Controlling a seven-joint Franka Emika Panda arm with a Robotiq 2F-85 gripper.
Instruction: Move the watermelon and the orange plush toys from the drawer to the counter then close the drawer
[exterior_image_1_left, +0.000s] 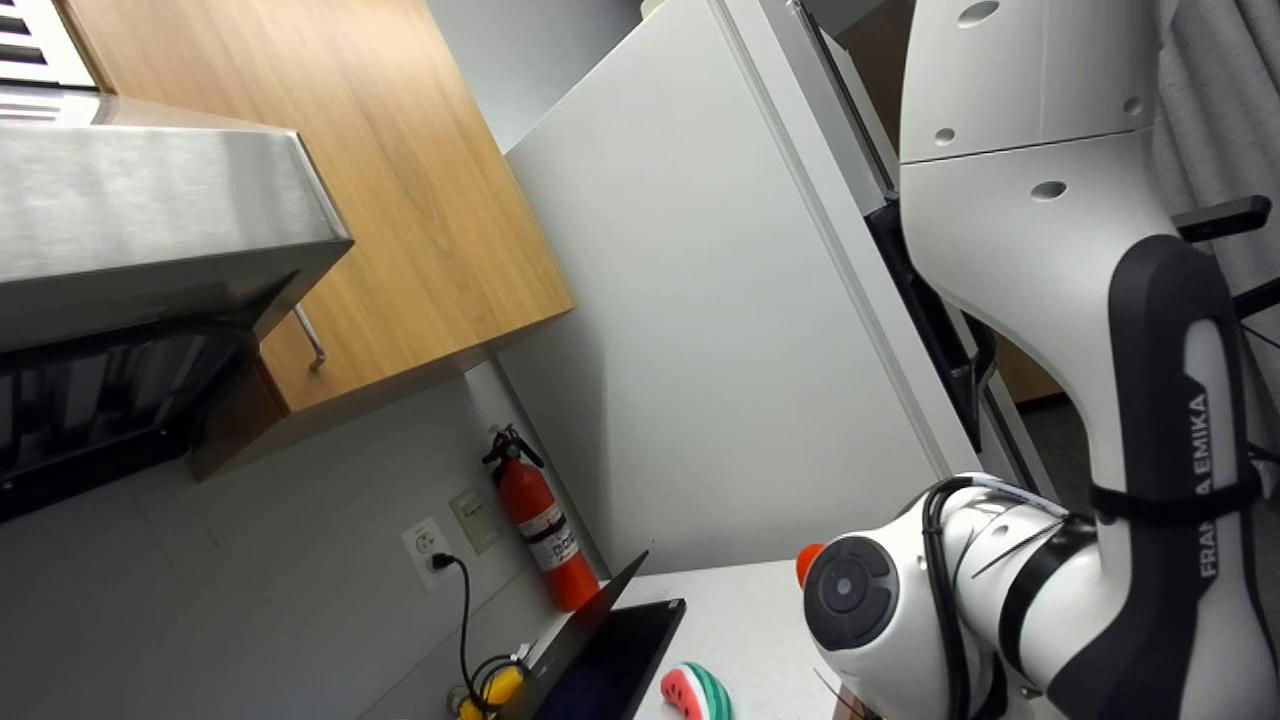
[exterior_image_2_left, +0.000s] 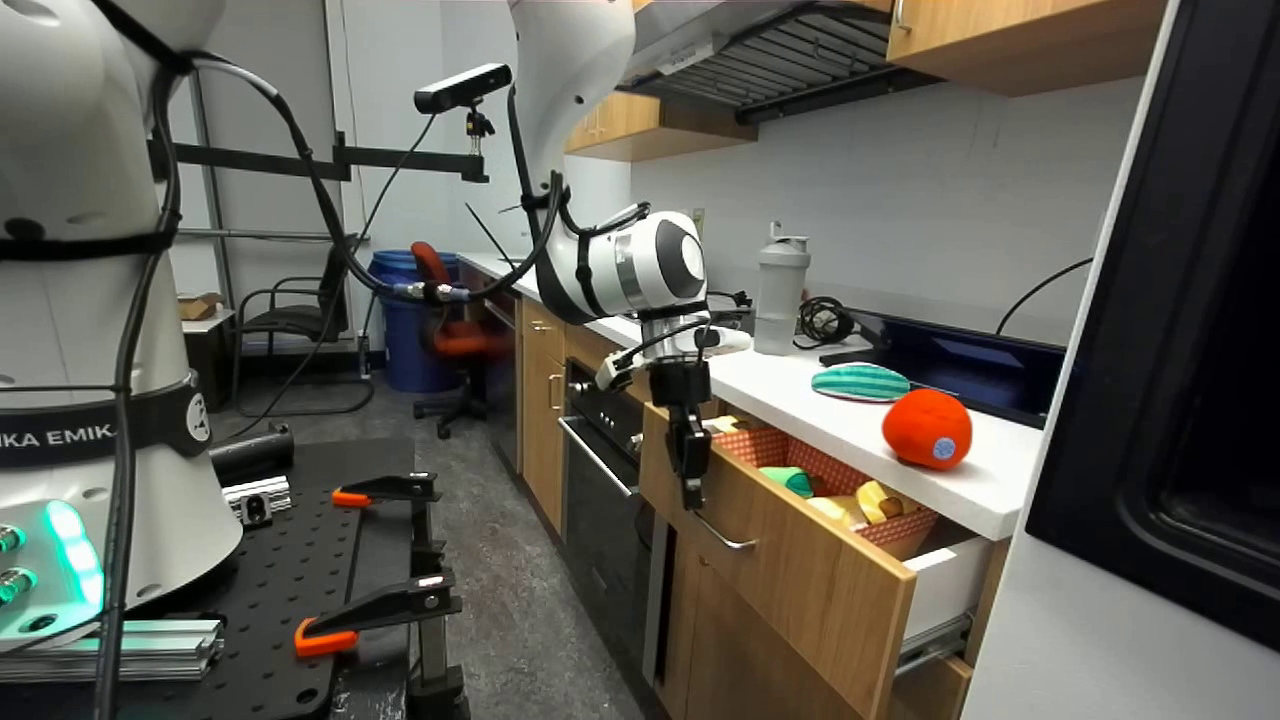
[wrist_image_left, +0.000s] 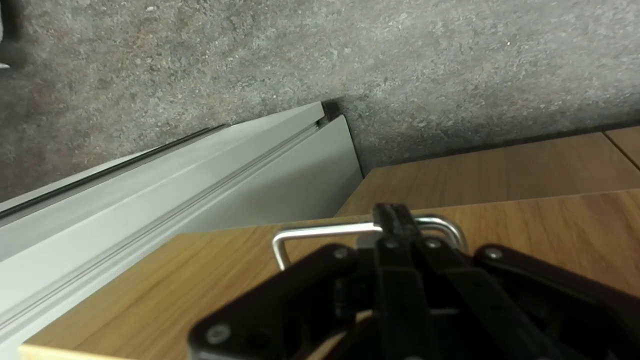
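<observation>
The watermelon plush (exterior_image_2_left: 860, 382) lies on the white counter (exterior_image_2_left: 770, 395); it also shows in an exterior view (exterior_image_1_left: 697, 692). The round orange plush (exterior_image_2_left: 927, 428) sits near the counter's front edge; a sliver of it shows behind the arm in an exterior view (exterior_image_1_left: 807, 562). The wooden drawer (exterior_image_2_left: 800, 560) is pulled open below the counter. My gripper (exterior_image_2_left: 692, 495) points down just outside the drawer front, by one end of its metal handle (exterior_image_2_left: 728, 540). In the wrist view the fingertips (wrist_image_left: 395, 212) are together and overlap the handle bar (wrist_image_left: 330, 230); nothing shows between them.
A red-checked basket (exterior_image_2_left: 770, 448) with yellow and green toys sits in the drawer. A grey shaker bottle (exterior_image_2_left: 781, 295), cables and a dark laptop-like panel (exterior_image_2_left: 975, 365) stand on the counter. An oven (exterior_image_2_left: 605, 490) adjoins the drawer. A fire extinguisher (exterior_image_1_left: 545, 525) hangs by the wall.
</observation>
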